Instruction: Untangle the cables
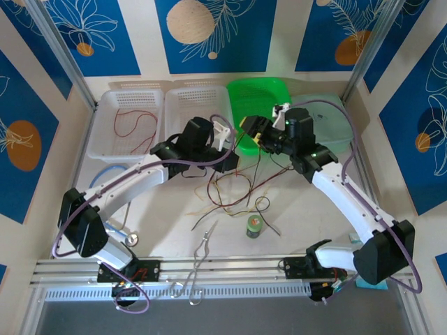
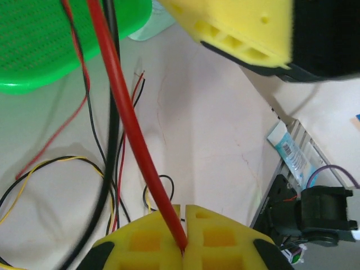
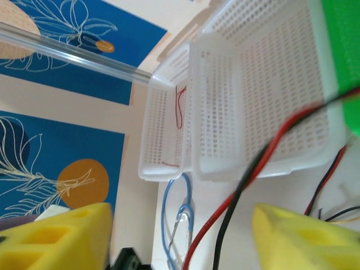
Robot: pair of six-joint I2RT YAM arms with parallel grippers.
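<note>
My left jaws are clamped together on one red cable [image 2: 132, 129], which runs straight up from them. My right jaws stand apart, with a red and black pair of cables [image 3: 253, 166] passing between them. The tangled cables [image 1: 230, 187] lie mid-table [image 1: 307, 213], in front of two white baskets [image 1: 112, 98], one green basket [image 1: 258, 82] and one pale tray [image 1: 328, 115]. One loose red wire [image 1: 136, 124] lies in the left basket. One packet [image 2: 288, 151] shows a barcode; its writing is illegible.
</note>
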